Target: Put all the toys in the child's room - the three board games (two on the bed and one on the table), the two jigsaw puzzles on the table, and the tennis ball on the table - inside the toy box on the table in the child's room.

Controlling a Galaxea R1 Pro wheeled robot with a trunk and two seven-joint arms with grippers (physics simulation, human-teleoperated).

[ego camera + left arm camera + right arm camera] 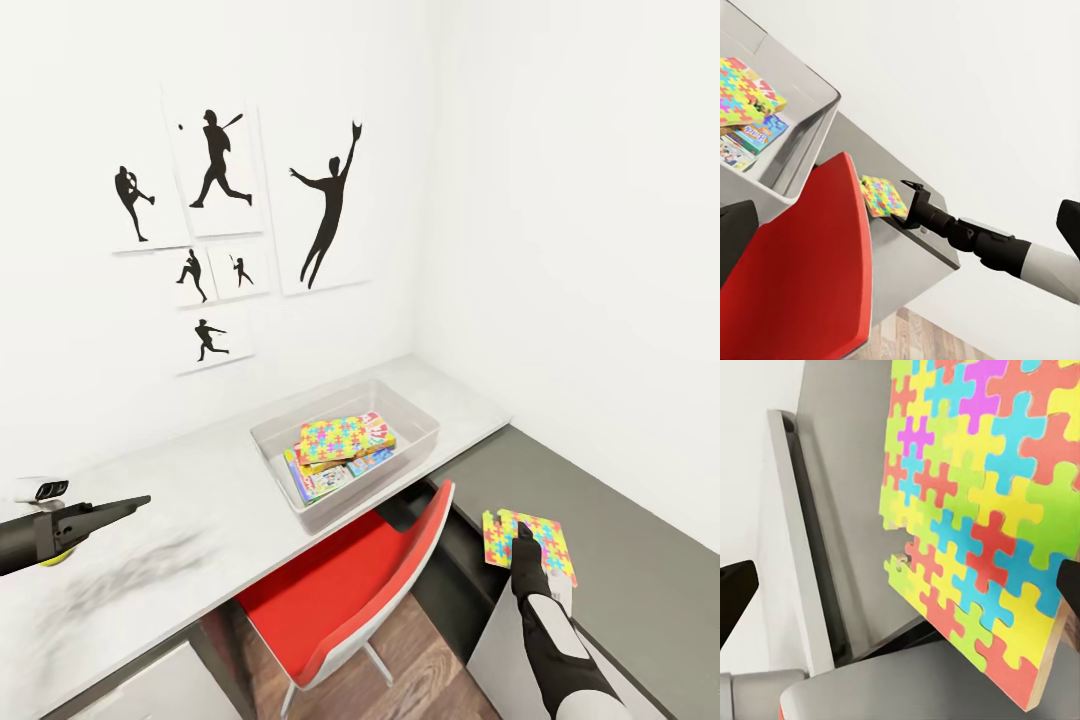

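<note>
1. The toy box (420, 432) sits on the pale upper section of the table (200, 470), at centre frame in the head view. It already holds one jigsaw puzzle lying on top of flat board games (335, 478).
2. The lower dark section of the table lies at the lower right of the frame, with the red chair (350, 590) between it and the box.
3. The second jigsaw puzzle (528, 545) is tilted over that lower section, below and to the right of the box.
4. The right gripper (522, 540) is at the puzzle's near edge, its dark fingers on either side of the board; the grip appears wide open.
5. Judgement: the carry runs up and to the left, over the chair back, toward the box's near rim.
6. The left gripper (135, 502) points toward the box from the left edge of the frame; its jaw state cannot be determined. A yellow-green object shows under that arm, unidentified.
</note>
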